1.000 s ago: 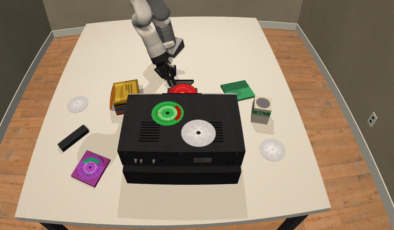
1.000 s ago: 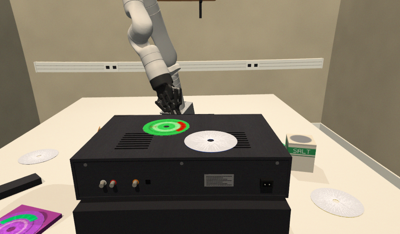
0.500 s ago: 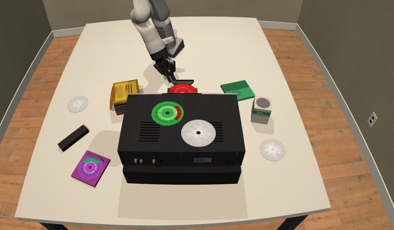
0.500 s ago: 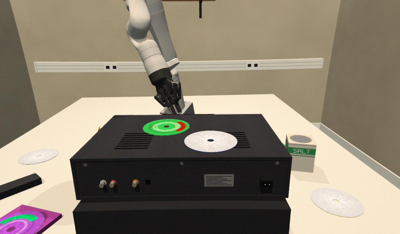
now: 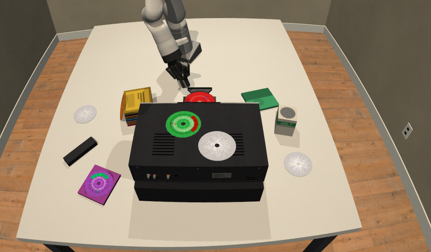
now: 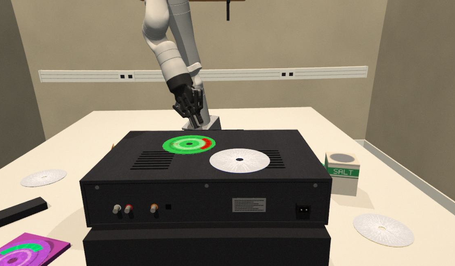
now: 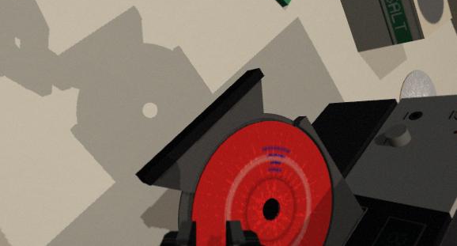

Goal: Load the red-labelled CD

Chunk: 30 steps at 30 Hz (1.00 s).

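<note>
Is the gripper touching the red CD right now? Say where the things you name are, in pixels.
Apart: the top view shows a strip of background between the gripper's (image 5: 185,86) (image 6: 198,125) (image 7: 211,226) fingertips and the red CD (image 5: 199,96) (image 7: 257,178).

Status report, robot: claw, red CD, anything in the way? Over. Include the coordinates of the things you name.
Claw (image 5: 184,86) (image 6: 198,125) (image 7: 211,225) slightly open, empty. Red-labelled CD (image 5: 199,96) (image 7: 278,186) label-up in player's open tray (image 5: 199,90) (image 7: 237,116). No obstruction visible on tray; claw close by.

In the top view, the player's black body is hiding the inner part of the red-labelled CD.
</note>
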Each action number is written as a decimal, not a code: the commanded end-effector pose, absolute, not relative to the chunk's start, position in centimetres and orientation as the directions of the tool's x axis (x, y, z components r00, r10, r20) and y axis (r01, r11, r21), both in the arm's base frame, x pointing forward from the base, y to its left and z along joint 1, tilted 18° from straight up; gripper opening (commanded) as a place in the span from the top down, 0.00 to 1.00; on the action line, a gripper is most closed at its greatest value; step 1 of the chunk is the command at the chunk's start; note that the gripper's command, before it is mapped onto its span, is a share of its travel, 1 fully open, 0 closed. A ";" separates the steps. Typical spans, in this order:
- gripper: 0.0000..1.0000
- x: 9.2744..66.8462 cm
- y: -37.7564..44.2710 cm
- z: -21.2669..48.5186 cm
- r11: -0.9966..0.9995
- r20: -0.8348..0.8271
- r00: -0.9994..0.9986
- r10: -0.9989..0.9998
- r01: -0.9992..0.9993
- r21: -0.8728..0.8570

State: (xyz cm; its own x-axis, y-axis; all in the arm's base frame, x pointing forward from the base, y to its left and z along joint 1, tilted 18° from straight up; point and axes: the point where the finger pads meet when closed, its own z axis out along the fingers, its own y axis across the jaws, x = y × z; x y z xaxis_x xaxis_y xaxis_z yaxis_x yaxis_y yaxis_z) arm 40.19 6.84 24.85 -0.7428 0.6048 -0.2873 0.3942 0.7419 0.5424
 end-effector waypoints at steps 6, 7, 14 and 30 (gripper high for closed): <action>0.76 40.3 6.8 25.3 0.742 -0.293 -0.740 0.605 0.391 0.544; 0.76 40.3 6.8 25.3 0.742 -0.293 -0.740 0.605 0.391 0.544; 0.76 40.2 6.8 25.8 0.742 -0.294 -0.740 0.605 0.390 0.545; 0.76 39.4 7.2 28.8 0.743 -0.296 -0.740 0.604 0.388 0.545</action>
State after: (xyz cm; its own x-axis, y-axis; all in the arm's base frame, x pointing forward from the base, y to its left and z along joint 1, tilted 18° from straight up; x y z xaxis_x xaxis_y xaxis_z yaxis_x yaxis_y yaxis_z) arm 39.56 7.38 28.03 -0.7443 0.6033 -0.2862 0.3876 0.7394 0.5505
